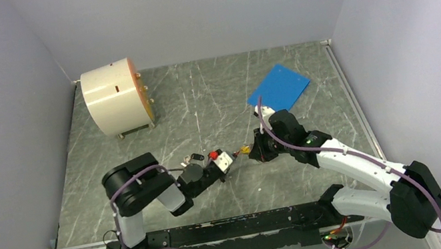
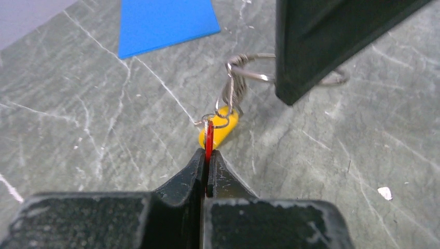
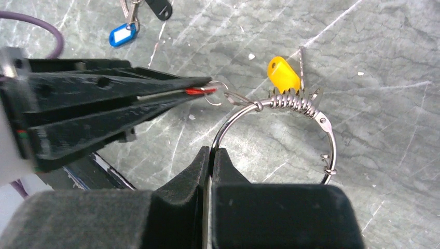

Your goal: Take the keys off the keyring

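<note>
My left gripper (image 2: 208,154) is shut on the edge of a thin red key tag (image 2: 208,137). A small wire loop links that tag to the silvery keyring (image 2: 248,72). An orange-yellow tag (image 2: 222,130) hangs from the ring's coiled part, just above the table. My right gripper (image 3: 210,151) is shut on the keyring's wire (image 3: 324,136). The yellow tag (image 3: 283,74) and the red tag (image 3: 195,91) also show in the right wrist view. In the top view the left gripper (image 1: 234,156) and the right gripper (image 1: 253,151) meet tip to tip at mid-table.
A blue-tagged key (image 3: 122,35) and a black-tagged key (image 3: 158,8) lie loose on the table behind the left gripper. A blue sheet (image 1: 278,87) lies at the back right. A cream cylinder (image 1: 115,98) stands at the back left.
</note>
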You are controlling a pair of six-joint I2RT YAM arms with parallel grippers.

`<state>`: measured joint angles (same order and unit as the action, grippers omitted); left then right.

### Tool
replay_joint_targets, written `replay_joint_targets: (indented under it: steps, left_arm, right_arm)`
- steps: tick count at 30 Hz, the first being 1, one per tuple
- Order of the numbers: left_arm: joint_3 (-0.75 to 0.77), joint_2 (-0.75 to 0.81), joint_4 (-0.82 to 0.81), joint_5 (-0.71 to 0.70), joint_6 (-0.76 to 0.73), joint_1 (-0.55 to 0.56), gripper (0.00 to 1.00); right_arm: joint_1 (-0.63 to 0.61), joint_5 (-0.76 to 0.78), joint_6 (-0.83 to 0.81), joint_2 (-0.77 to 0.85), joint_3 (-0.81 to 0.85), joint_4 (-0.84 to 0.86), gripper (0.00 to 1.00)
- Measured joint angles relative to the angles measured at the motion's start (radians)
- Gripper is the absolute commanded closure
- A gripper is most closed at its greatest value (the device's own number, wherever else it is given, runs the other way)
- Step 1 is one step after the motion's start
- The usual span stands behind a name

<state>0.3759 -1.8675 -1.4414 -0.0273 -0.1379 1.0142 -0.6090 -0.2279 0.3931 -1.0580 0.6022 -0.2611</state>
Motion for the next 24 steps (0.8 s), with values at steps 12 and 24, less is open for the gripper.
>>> replay_joint_targets:
  steps: [12, 24]
  left_arm:
    - [0.117, 0.422, 0.681, -0.05, 0.029, 0.008, 0.97]
    - [0.377, 0.567, 1.291, -0.049, 0.1, 0.007, 0.97]
  right_arm:
    - [0.0, -0.019, -0.047, 0.0, -0.066, 0.092, 0.78]
    - [0.0, -0.004, -0.085, 0.14, -0.12, 0.135, 0.31]
